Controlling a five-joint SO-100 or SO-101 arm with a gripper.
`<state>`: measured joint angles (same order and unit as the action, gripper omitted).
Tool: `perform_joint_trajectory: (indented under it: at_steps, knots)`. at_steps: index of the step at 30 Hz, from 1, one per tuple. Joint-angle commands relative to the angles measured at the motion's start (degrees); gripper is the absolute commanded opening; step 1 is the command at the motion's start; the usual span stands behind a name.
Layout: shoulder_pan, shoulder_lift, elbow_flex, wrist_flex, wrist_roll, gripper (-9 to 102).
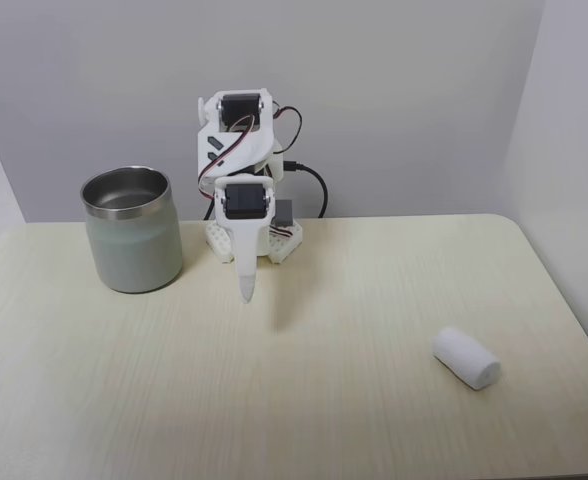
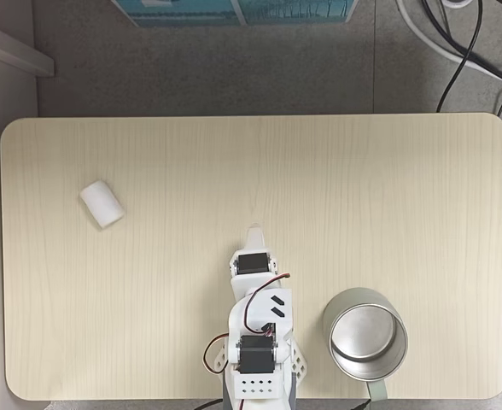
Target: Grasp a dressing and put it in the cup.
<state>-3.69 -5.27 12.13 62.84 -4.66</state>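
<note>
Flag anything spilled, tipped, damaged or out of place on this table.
Nothing stands out. The grey-green metal cup stands upright and looks empty; the small white gauze dressing roll lies on its side on the pale wooden table, well away from the white hand.

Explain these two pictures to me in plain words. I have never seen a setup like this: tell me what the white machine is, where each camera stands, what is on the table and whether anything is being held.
The white machine is a small robot arm bolted at one edge of a pale wooden table. Its tip is a two-finger gripper, a pincer for picking things up. It is folded down near its own base and holds nothing; whether the fingers are parted I cannot tell.

One fixed view looks at the arm from the front, across the table. The other fixed view looks straight down from above, with the arm at the bottom edge.

Two things are on the table. A metal cup, steel inside and grey-green outside, stands upright beside the arm's base. A small white roll of dressing lies on its side, far from the cup. Seen from above, the cup looks empty.
</note>
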Motion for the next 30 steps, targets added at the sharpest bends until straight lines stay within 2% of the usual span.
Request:
perform_joint_trajectory:
  at_steps: [1,25,30]
  knots:
    - [1.67,0.35,0.09,-0.79,1.58,0]
    - [1.76,0.35,0.09,-0.88,1.49,0]
    - [2.99,0.26,0.79,-1.58,-2.02,0]
